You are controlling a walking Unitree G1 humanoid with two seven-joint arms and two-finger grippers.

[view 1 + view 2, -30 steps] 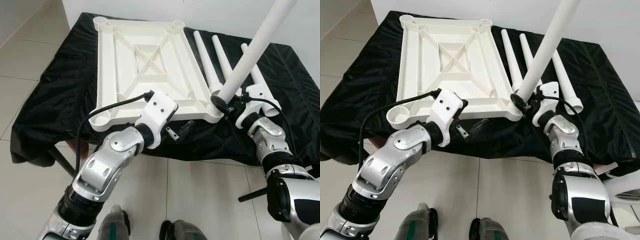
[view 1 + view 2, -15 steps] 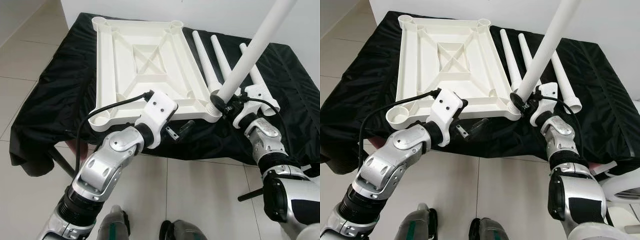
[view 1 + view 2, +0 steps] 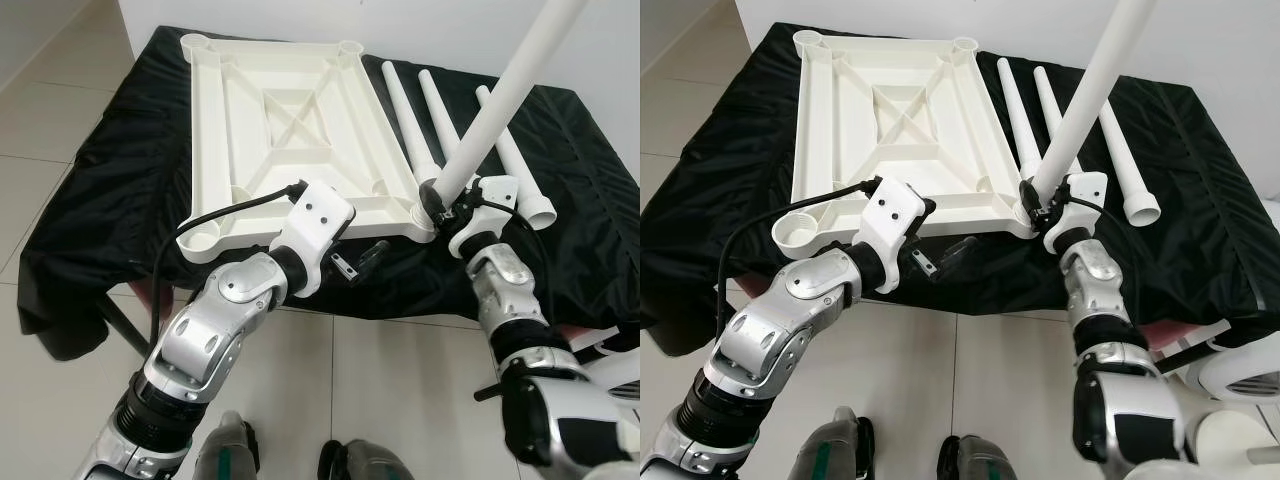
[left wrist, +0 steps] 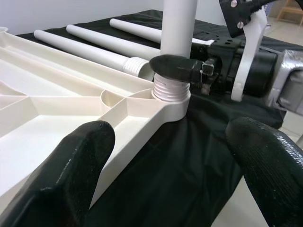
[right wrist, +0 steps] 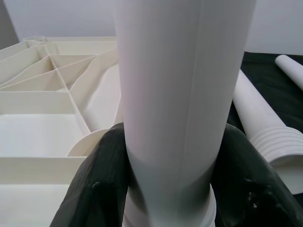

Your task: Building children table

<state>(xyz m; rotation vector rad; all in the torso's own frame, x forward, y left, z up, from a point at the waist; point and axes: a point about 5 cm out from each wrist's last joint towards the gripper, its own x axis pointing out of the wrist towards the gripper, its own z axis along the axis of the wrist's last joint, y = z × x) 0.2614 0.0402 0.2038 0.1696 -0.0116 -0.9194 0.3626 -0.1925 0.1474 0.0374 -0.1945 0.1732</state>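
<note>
A white plastic tabletop (image 3: 290, 120) lies upside down on a black-draped table (image 3: 120, 190). A white table leg (image 3: 495, 105) stands tilted in the tabletop's near right corner socket (image 4: 170, 97), its threaded end partly in. My right gripper (image 3: 447, 205) is shut on the leg just above the threads, its fingers (image 5: 99, 189) on either side. My left gripper (image 3: 365, 258) hovers open over the table's front edge, just before that corner, holding nothing; its fingertips (image 4: 85, 161) frame the socket in the left wrist view.
Three more white legs (image 3: 430, 110) lie side by side on the black cloth to the right of the tabletop. Tiled floor (image 3: 60, 110) surrounds the table. My feet (image 3: 340, 462) stand close to the front edge.
The right arm has swung in nearer the corner and its wrist has turned about the leg. The leg leans much as before. The left arm has not moved.
</note>
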